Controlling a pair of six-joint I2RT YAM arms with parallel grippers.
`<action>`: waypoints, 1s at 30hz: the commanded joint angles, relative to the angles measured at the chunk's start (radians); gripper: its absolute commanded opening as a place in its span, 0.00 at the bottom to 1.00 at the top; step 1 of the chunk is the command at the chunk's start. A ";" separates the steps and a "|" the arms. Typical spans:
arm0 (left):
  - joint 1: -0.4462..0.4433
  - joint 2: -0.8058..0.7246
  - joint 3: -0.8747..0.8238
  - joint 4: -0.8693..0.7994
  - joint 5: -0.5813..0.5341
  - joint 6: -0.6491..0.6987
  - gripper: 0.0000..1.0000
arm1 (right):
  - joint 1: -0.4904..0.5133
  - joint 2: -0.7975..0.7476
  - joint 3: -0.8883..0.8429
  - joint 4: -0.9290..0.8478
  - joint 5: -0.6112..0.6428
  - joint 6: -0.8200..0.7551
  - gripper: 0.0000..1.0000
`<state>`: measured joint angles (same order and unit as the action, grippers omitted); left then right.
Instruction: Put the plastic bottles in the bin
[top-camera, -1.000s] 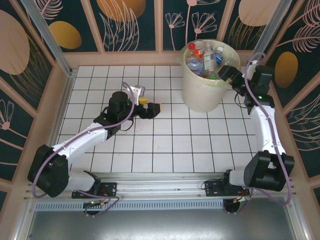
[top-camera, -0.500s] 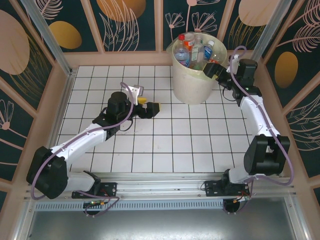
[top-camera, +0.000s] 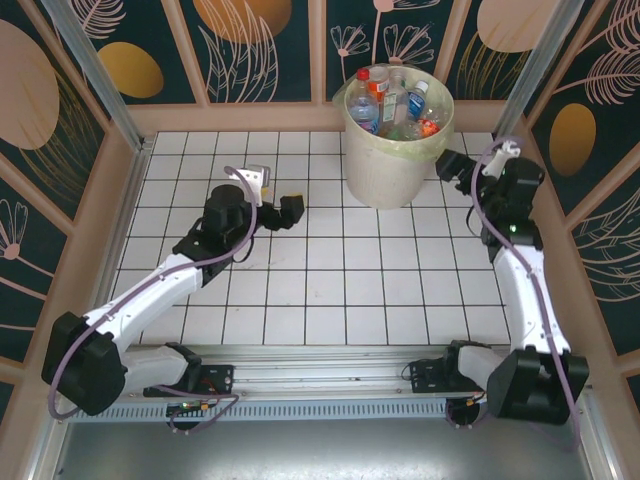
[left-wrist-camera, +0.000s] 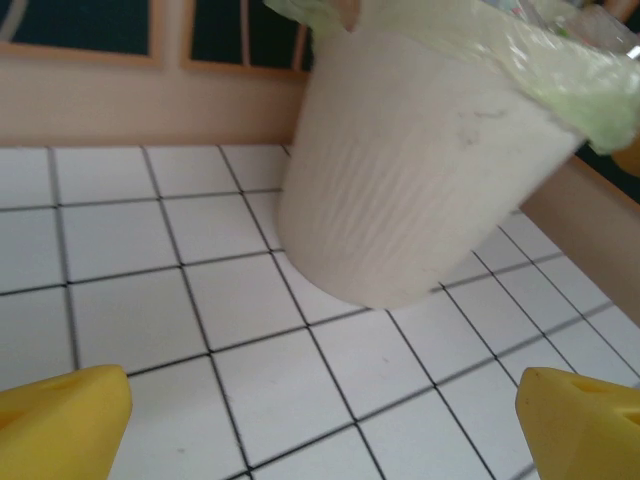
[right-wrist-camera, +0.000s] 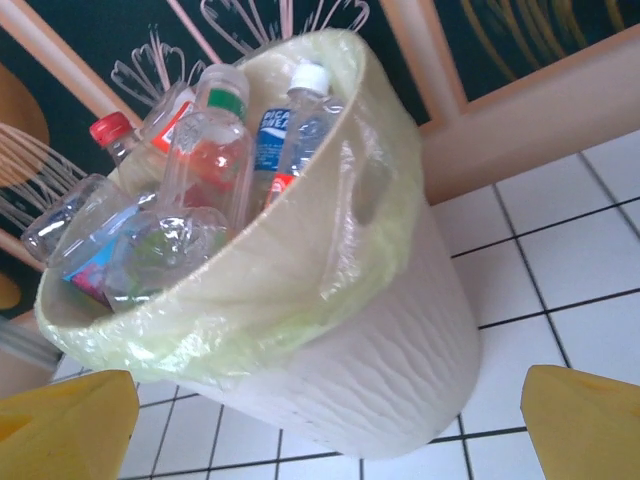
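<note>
Over the tiled table (top-camera: 330, 290) the left gripper (top-camera: 288, 208) hangs spread and empty, facing the bin (top-camera: 385, 170). The right gripper (top-camera: 452, 165), also spread and empty, is just beside its right wall. The bin stands upright at the table's far edge, plastic bottles (top-camera: 395, 100) piled inside.

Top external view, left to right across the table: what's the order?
Open left gripper → large round cream-white plastic bin lined with a pale yellow-green bag → open right gripper.
</note>
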<state>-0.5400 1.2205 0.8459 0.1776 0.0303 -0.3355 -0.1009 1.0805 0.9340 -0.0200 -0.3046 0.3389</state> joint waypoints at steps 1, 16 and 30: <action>0.053 -0.031 -0.034 0.005 -0.119 0.057 0.99 | -0.003 -0.061 -0.117 0.096 0.150 -0.025 0.99; 0.189 -0.127 -0.328 0.214 -0.395 0.192 0.99 | 0.013 -0.027 -0.631 0.689 0.365 -0.114 0.99; 0.381 -0.075 -0.559 0.542 -0.482 0.244 0.99 | 0.090 0.349 -0.699 1.174 0.498 -0.269 0.99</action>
<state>-0.1829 1.1187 0.3012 0.5571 -0.4320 -0.1341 -0.0273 1.3708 0.2375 0.9813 0.1680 0.1047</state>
